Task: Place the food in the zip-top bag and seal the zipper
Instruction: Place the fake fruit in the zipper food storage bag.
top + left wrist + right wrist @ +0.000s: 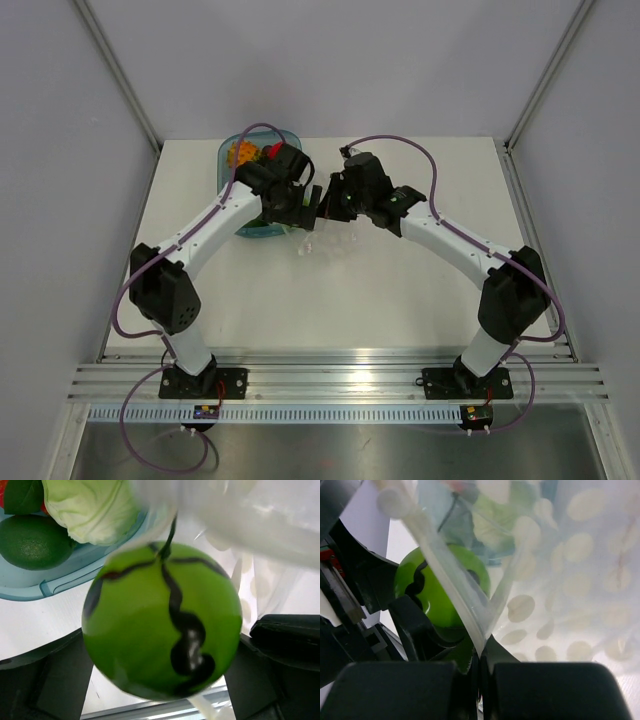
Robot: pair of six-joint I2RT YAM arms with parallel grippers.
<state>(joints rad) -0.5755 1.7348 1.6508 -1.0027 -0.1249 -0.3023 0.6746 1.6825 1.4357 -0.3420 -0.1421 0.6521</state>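
Left wrist, left pincer (pixel 162 660) wide around green toy watermelon (pixel 150 610), grip unclear, right pincer (pixel 480 660) pinching zip-top bag (pixel 570 580)

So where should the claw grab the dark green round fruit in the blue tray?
Probably across its round middle, from above: the dark green round plastic fruit lies low in the see-through blue tray, pale green plastic cabbage crowding one side.
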